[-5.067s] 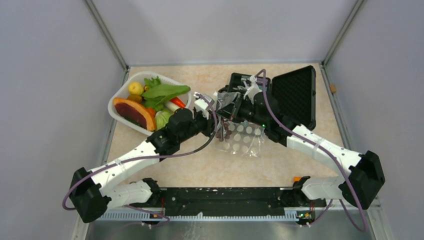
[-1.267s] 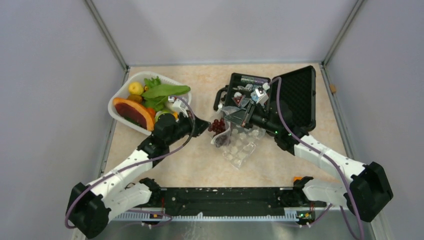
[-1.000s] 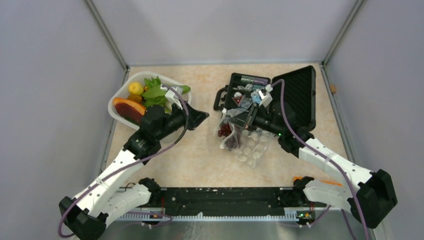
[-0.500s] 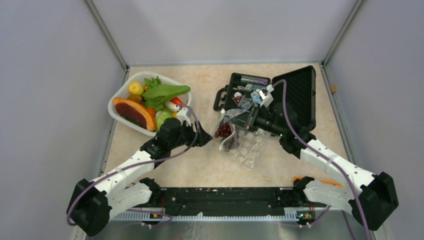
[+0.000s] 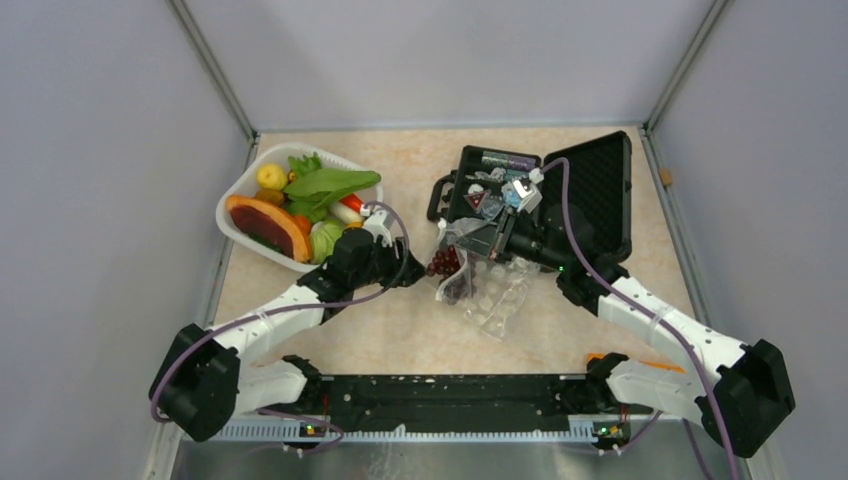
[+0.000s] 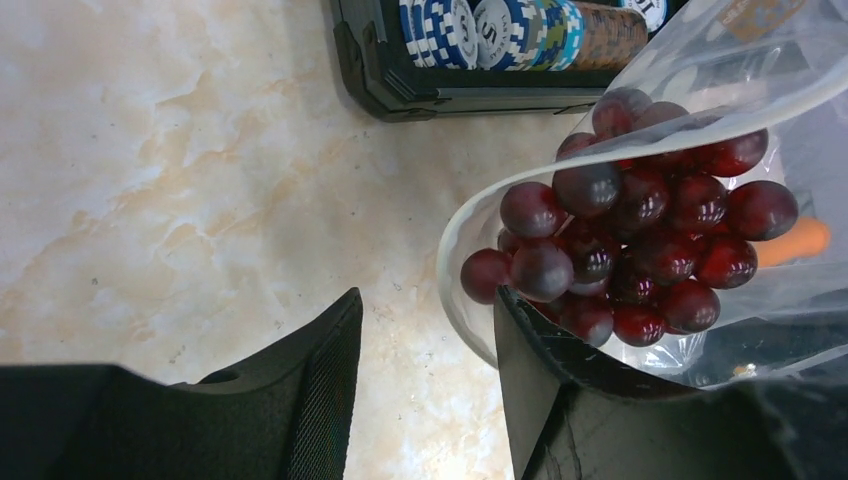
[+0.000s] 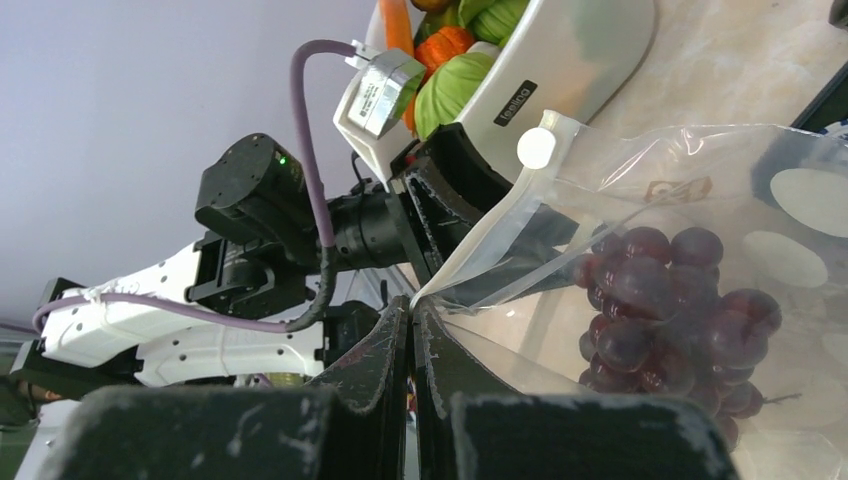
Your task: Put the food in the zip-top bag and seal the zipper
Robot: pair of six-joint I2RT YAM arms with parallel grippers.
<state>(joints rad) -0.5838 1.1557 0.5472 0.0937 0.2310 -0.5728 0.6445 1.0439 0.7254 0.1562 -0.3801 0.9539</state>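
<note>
one bunch of grapes (image 6: 640,250) sits at the mouth of the bag (image 5: 492,292), part under the film and all of it behind the lower lip, so the step in hand looks like taking hold of that lip with the left gripper. the right gripper (image 7: 411,312) has its fingers pressed together on the upper lip and holds the mouth lifted and open. the left gripper (image 6: 425,310) is spread with nothing between its fingers, a little above the table (image 5: 400,335), one finger just at the lower lip. to do this well, the left should probably pinch only the film and keep clear of the bunch, since the round berries look apt to roll and the floppy film apt to fold shut. the right should keep its pinch high so the mouth does not sag. the other food (image 5: 318,186) lies in the basket (image 5: 232,228) at the left, well apart from the bag, so several more trips seem due before sealing. the tabletop is smooth, pale and marbled, so the bag may slide when pushed. room is tight: the open case (image 5: 590,185) stands just behind the bag, and grey walls close in on three sides.
</note>
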